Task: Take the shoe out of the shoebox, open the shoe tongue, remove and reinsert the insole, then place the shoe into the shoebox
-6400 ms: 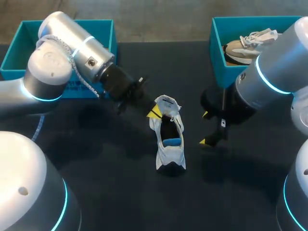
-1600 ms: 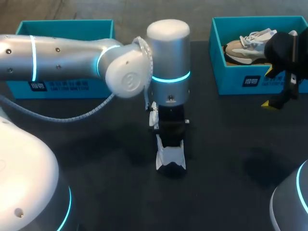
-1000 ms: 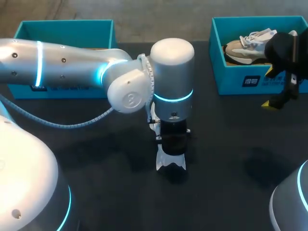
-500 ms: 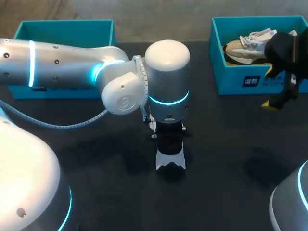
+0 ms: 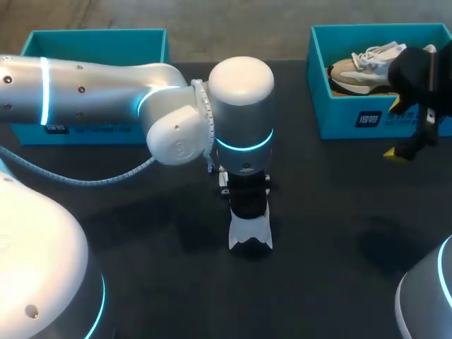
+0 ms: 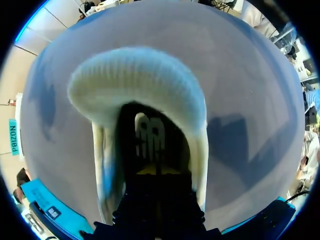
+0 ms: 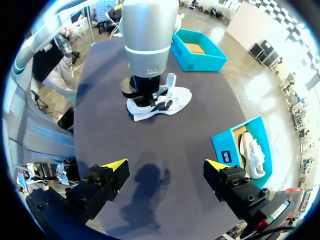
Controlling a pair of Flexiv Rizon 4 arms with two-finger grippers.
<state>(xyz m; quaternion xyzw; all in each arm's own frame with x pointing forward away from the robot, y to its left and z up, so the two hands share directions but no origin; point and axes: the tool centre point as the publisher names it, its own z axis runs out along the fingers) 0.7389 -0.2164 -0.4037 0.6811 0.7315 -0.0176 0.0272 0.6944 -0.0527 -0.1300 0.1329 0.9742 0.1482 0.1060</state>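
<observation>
The white fabric sneaker (image 5: 250,233) on the matte black table (image 5: 339,268) is showing a white ribbed collar and a dark inside bearing a pale logo. The silver metal left arm (image 5: 99,92) is glowing with cyan light rings. The teal cardboard shoebox at the far left corner (image 5: 92,42) and the teal cardboard shoebox at the far right corner (image 5: 339,120) are carrying small white print. A tan-and-white laced sneaker (image 5: 357,70) is lying in the right one. The black right gripper (image 7: 165,166) is showing bright yellow tips.

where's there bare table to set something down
Bare table lies between the white shoe and the right gripper, in front of the right shoebox. Crowded at the shoe, where the left arm stands over it.
</observation>
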